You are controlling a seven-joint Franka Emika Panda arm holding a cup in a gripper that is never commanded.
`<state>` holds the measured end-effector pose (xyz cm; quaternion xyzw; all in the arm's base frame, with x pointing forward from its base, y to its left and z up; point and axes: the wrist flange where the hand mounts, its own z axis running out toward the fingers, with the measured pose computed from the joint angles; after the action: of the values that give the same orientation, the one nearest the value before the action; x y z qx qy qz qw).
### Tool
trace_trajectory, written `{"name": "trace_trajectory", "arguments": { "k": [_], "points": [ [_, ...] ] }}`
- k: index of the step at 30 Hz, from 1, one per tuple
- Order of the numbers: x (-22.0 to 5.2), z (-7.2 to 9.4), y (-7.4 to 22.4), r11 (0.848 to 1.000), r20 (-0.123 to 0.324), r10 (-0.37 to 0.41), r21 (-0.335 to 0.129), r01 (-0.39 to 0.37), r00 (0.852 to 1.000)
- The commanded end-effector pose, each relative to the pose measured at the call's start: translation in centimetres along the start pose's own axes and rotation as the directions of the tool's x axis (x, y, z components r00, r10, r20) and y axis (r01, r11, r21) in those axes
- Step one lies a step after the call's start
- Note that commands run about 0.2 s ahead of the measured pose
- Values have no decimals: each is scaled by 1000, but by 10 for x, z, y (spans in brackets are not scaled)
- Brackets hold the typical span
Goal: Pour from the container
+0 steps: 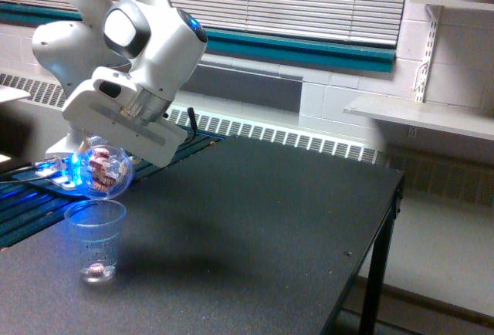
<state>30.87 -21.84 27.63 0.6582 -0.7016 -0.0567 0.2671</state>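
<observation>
Clear container [104, 171] gripped in my claw [99, 150], tilted above the cup [95, 241]; drifting sideways risks spilling pieces onto the surface [255, 227].

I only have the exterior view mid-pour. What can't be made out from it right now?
- Gripper fingers: hidden behind the gripper body and the tilted container, so the grasp itself is not visible.
- The container's contents: pinkish pieces, too small and washed by blue glare to identify or count.
- Whether anything is falling right now: too small to tell.
- The bottom of the cup on the table: a few pieces, blurred.
</observation>
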Motion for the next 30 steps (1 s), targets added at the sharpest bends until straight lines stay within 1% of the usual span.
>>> {"name": "trace_trajectory", "arguments": {
  "k": [1,9,30],
  "points": [
    [-1,-2,-3,1000,5,-22,-20,22,1000],
    [-1,-1,-4,999,1,-26,-39,26,1000],
    [-1,-2,-3,998,9,-26,-50,26,1000]
  ]
}}
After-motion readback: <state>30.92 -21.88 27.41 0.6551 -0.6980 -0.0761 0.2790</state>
